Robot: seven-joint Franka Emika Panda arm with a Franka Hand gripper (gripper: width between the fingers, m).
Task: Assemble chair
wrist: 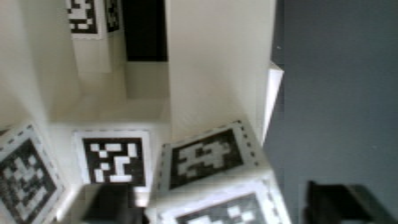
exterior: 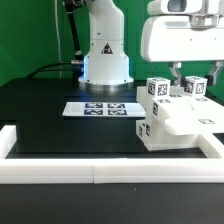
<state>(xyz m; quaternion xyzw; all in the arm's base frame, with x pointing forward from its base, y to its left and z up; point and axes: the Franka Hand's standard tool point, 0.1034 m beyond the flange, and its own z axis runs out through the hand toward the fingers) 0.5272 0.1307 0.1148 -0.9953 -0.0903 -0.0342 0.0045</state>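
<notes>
The exterior view looks level across the black bench from beyond the white rail, facing the arm's base. The wrist view sits very close above the tagged chair, which both views share.

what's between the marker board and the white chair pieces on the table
Nothing: the marker board's right edge runs up against the chair pieces, seen in the exterior view.
</notes>
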